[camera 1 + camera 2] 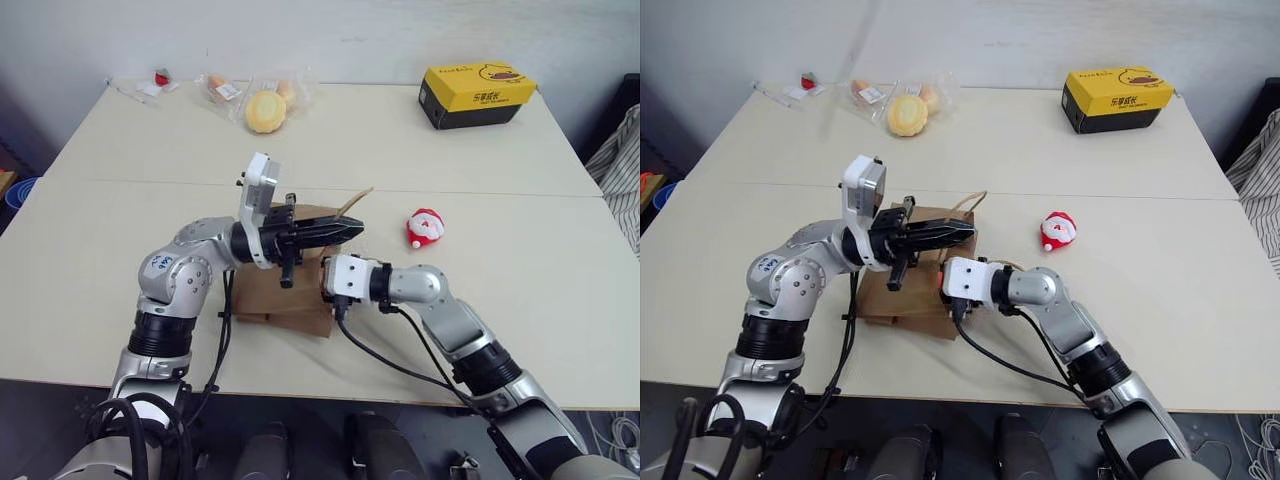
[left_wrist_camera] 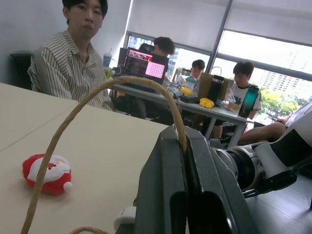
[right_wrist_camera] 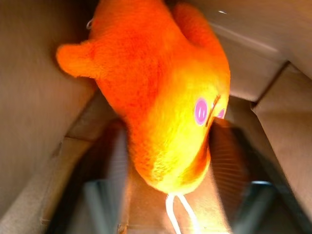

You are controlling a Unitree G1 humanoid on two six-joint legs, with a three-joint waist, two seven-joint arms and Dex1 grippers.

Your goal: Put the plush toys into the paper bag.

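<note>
The brown paper bag lies on the table in front of me, mouth toward the right. My left gripper is shut on one of its twisted tan handles and holds it up above the bag. My right gripper reaches into the bag's mouth. Its fingers stand apart on either side of the orange plush toy, which lies inside against the brown walls. From the head views only that arm's white wrist shows at the bag's mouth. The red-and-white Santa plush lies on the table to the right of the bag.
A yellow-and-black box stands at the far right of the table. A wrapped yellow bun and other small packets lie at the far edge. A person in a striped shirt sits beyond the table's right side.
</note>
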